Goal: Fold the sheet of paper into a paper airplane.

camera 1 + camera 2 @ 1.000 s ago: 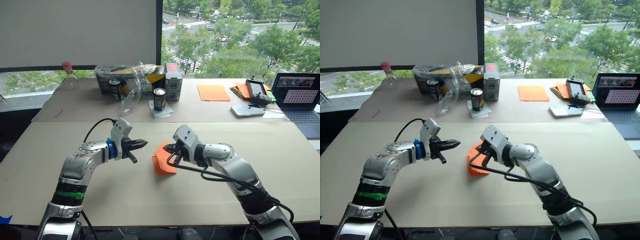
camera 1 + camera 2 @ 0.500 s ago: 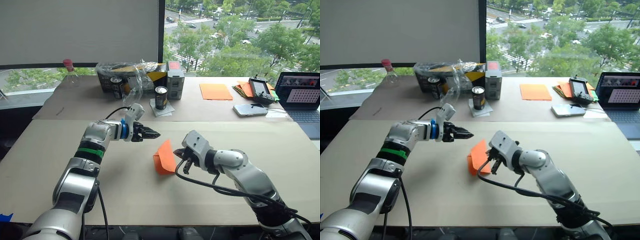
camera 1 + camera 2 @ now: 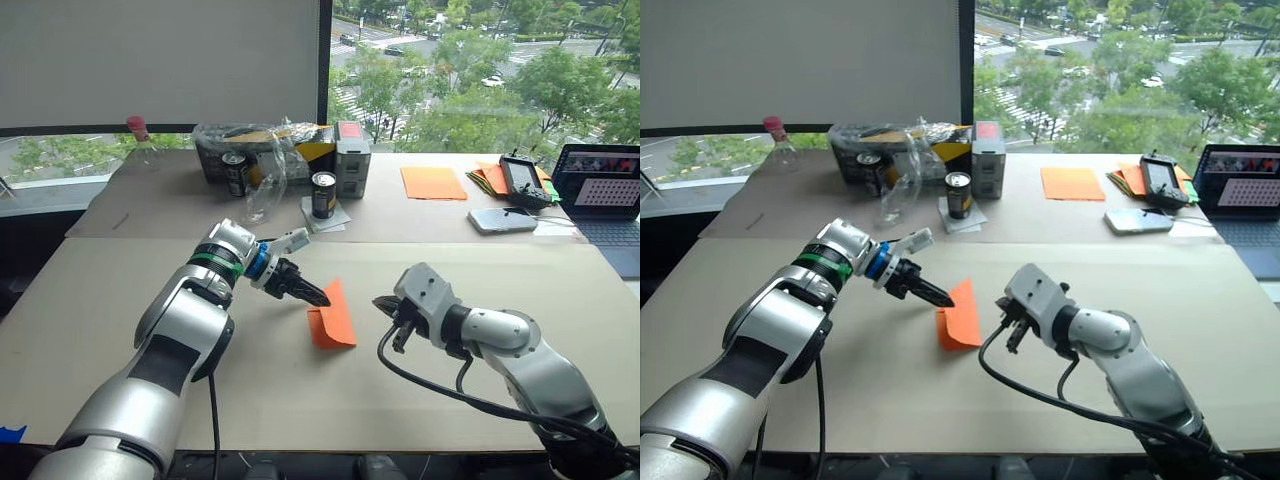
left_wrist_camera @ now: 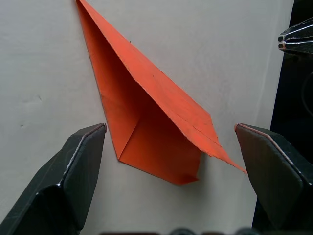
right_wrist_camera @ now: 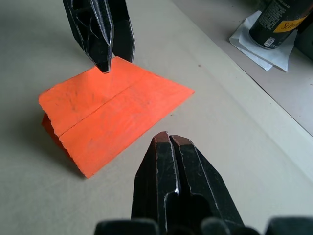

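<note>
On the beige table (image 3: 120,300) the orange airplane (image 3: 333,318) lies mid-table. The left wrist view shows its layered underside and the left gripper (image 4: 171,166) spread wide astride it. The right gripper (image 5: 168,147), pressed together, hovers just right of it.

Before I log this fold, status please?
Left gripper open, straddling the paper airplane. Right gripper shut, apart from it. Airplane lies folded on the table. Nothing between them.

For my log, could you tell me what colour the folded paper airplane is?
Bright orange; the paper airplane shows best in the right wrist view.
</note>
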